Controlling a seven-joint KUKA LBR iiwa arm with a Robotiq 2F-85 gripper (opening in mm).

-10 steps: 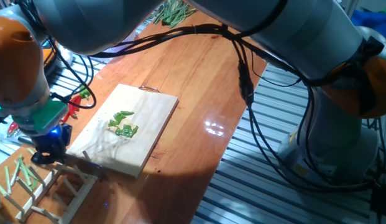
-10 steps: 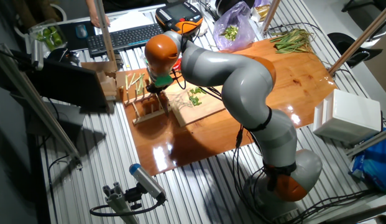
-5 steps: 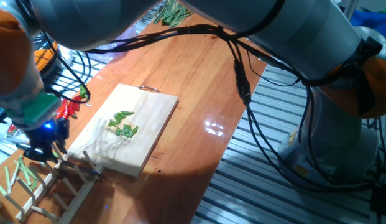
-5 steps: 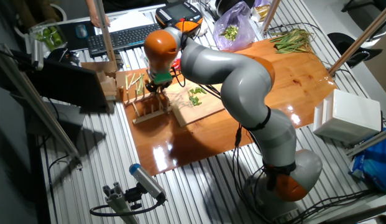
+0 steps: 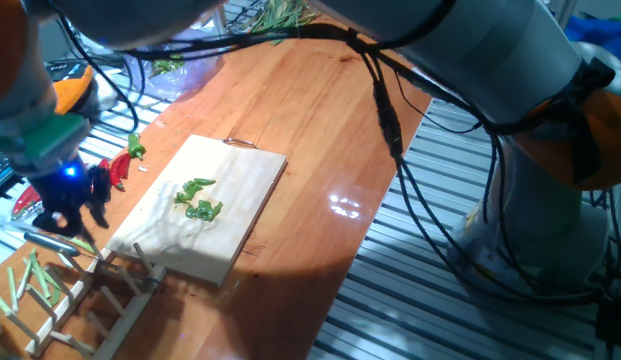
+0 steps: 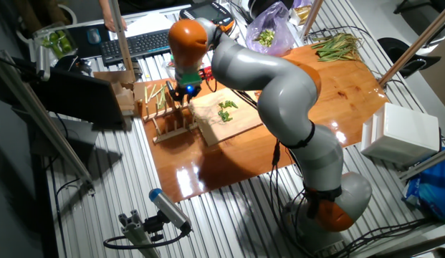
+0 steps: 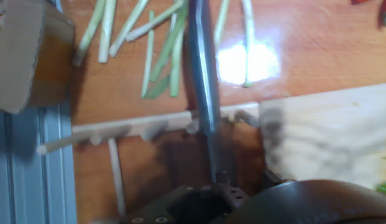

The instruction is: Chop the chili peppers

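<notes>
Several glossy green chili pieces [image 5: 198,199] lie on the pale wooden cutting board [image 5: 240,190]. Only hand view shows the end effector [image 7: 208,155] part open above a dark knife [image 7: 202,74], pointing twelve o'clock.

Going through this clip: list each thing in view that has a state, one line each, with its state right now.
gripper: part open, raised above the rack
knife: let go, lying across the rack
green chili: in a few pieces on the board
cutting board: flat on the table
wooden rack: beside the board, pegs up
red chilies: whole, off the board
pale green stalks: loose on the table
</notes>
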